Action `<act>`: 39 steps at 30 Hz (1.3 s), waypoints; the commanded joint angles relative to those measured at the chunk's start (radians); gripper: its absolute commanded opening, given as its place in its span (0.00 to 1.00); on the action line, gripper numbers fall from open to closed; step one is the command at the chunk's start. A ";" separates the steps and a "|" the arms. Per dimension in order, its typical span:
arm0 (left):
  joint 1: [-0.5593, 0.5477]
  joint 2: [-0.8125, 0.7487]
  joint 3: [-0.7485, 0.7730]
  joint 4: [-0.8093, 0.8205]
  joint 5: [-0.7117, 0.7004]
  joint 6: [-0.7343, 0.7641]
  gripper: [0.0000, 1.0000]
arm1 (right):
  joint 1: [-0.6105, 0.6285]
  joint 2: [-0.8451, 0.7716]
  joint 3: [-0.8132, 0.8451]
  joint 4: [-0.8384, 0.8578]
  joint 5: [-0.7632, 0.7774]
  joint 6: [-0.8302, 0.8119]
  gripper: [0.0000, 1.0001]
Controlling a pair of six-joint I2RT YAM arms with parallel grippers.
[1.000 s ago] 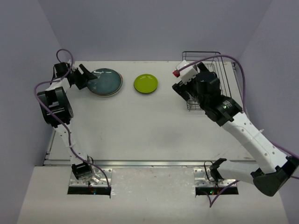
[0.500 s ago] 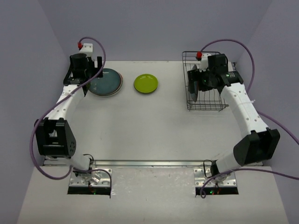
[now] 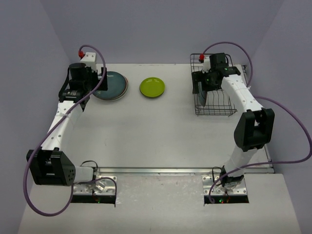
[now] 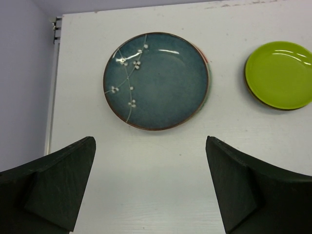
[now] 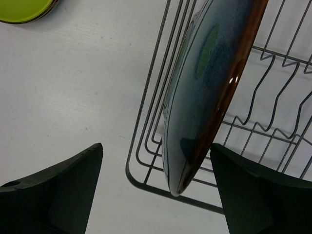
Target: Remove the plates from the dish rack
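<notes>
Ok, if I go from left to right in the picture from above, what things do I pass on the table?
Teal-blue plate → lime green plate → dish rack.

Lighting is bright, even and diffuse, from overhead. The table [image 3: 146,131] reads near-white in the top view and light grey in the wrist views. Shadows are soft and short, with a thin dark rim under the lime plate [image 4: 279,74]. Glare is minor: small streaks near the top edge of the teal plate [image 4: 157,80], one on the lime plate, and pinpoints on the brown rim of the standing plate [image 5: 209,73]. Fingers [image 4: 53,190] of the left gripper [image 4: 150,139] and fingers [image 5: 58,190] of the right gripper [image 5: 156,146] are near-black, with little detail and slightly soft edges. Dish rack [image 5: 136,131] wires are crisp. Top view is low-res with no motion blur. The walls [image 3: 146,29] are violet-tinted and darker at the sides, and table edges read straight.
</notes>
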State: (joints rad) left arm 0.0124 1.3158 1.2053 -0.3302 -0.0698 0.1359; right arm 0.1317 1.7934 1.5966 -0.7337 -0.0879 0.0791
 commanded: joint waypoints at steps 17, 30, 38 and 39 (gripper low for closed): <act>-0.002 -0.064 0.024 -0.102 0.297 -0.118 0.95 | -0.032 -0.144 -0.041 0.146 -0.092 -0.017 0.00; -0.002 -0.031 0.065 -0.113 0.533 -0.168 0.98 | -0.223 -0.207 0.243 0.034 -0.422 0.123 0.00; -0.002 -0.001 0.137 -0.138 0.691 -0.227 0.98 | -0.173 -0.275 0.301 -0.019 -0.606 -0.206 0.00; -0.002 0.002 0.150 -0.138 0.722 -0.240 0.98 | -0.144 -0.297 0.294 -0.040 -0.603 -0.297 0.00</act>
State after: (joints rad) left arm 0.0124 1.3136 1.2708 -0.4831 0.5039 -0.0444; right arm -0.1105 1.6151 1.8400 -0.8211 -0.5302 0.0931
